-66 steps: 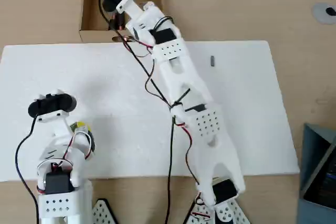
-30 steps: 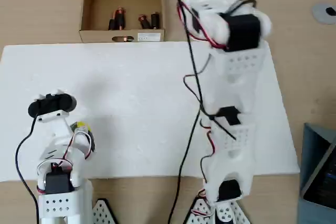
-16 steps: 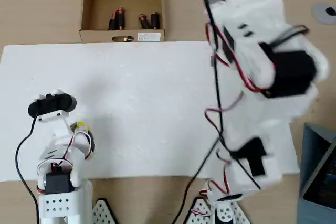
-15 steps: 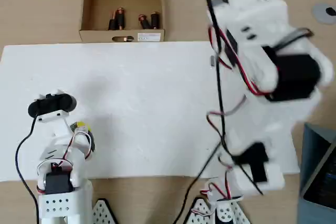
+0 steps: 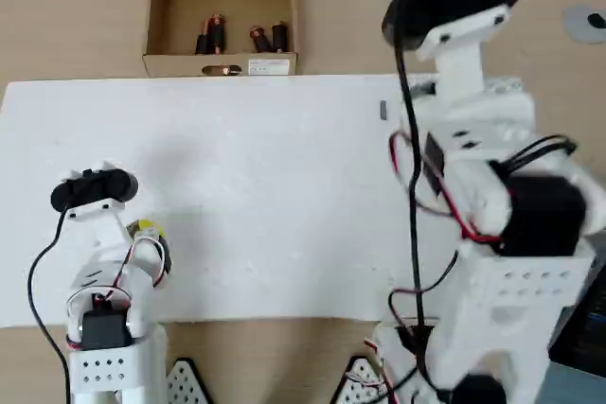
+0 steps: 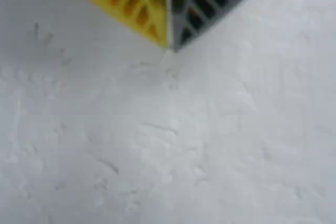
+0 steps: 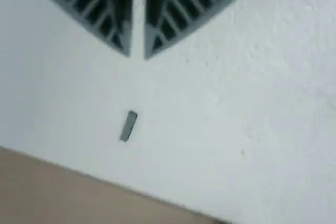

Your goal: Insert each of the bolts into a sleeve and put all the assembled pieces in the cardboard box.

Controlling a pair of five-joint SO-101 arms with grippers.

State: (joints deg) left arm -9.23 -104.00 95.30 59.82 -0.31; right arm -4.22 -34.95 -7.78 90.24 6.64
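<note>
The cardboard box (image 5: pixel 156 16) stands at the table's far edge, holding several copper-and-black assembled pieces (image 5: pixel 211 35). One more copper piece (image 5: pixel 222 70) lies against the box's front wall. A small grey piece (image 5: pixel 383 110) (image 7: pixel 128 126) lies on the white foam mat (image 5: pixel 265 196), ahead of my right gripper (image 7: pixel 137 53). That gripper hangs over the mat, its dark fingers almost together with nothing between them. My left gripper (image 6: pixel 169 45) is shut and empty, its tip just above the mat at the near left (image 5: pixel 144 230).
The right arm (image 5: pixel 492 224) rises tall over the mat's right side and hides what lies under it. A dark grey bin (image 5: pixel 578 300) stands off the mat at the right. The tan table edge (image 7: pixel 63 187) lies just beyond the grey piece.
The right arm has left the cardboard box, swung right and drawn back toward its base, rising toward the camera. The left arm has not moved.
</note>
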